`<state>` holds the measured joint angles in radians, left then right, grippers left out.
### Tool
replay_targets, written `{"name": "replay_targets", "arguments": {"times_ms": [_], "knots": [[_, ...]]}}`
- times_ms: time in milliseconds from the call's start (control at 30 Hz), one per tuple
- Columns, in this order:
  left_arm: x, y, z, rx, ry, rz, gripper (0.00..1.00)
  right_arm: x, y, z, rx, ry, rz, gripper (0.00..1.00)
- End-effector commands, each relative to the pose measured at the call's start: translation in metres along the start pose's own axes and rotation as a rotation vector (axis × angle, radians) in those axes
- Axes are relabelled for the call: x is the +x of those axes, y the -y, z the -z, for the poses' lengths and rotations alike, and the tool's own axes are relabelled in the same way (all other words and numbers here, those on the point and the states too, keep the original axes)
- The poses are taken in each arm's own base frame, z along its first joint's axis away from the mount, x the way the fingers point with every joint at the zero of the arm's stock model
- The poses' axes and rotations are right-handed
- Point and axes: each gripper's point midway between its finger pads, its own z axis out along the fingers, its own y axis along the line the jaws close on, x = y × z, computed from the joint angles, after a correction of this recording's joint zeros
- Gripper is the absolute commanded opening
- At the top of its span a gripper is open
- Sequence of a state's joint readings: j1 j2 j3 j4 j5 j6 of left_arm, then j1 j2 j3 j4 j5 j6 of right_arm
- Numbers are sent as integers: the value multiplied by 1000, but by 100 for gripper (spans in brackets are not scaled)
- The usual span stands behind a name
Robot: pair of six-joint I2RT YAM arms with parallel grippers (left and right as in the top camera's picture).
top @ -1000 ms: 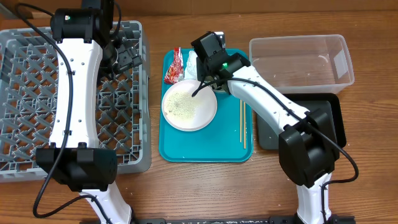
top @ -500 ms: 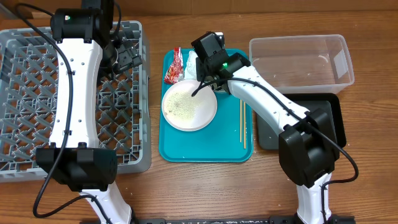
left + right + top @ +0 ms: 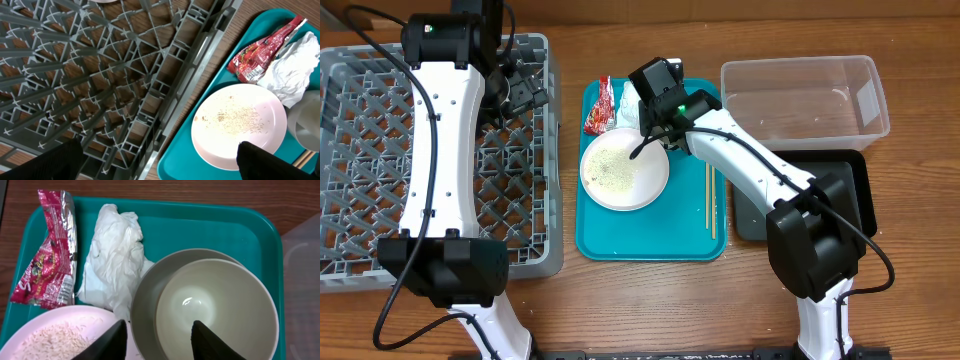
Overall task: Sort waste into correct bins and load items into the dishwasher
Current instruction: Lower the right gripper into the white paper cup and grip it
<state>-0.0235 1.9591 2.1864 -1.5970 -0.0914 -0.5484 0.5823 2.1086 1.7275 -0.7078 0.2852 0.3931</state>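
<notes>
Your right arm reaches across the teal plastic tray (image 3: pixel 650 235) with its wrist tipped down. The right gripper (image 3: pixel 157 340) has its fingers apart over the near rim of the pale round bowl (image 3: pixel 220 300), beside the crumpled white tissue (image 3: pixel 115 260). Your left arm stretches over the grey lattice dish rack (image 3: pixel 360 150). The left gripper (image 3: pixel 157 150) is spread wide and holds nothing.

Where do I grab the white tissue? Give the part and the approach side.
Probably the tissue by its raised crumpled middle, from straight above with the right tool: the red wrapper flanks its left and the bowl its right.
</notes>
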Motion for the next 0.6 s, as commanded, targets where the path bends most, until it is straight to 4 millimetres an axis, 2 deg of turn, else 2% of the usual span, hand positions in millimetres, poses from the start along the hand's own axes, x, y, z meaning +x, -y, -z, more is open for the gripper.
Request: {"name": "replay_targets", "arguments": {"times_ms": [0, 133, 367, 567], "knots": [[-4, -6, -2, -18, 6, 24, 100, 2, 2, -3, 21, 2, 5, 43], [-4, -6, -2, -18, 6, 24, 100, 8, -5, -6, -10, -20, 9, 42], [-4, -6, -2, -18, 6, 24, 100, 18, -4, -18, 3, -51, 18, 43], [-4, -6, -2, -18, 6, 24, 100, 15, -5, -18, 0, -40, 15, 41]]}}
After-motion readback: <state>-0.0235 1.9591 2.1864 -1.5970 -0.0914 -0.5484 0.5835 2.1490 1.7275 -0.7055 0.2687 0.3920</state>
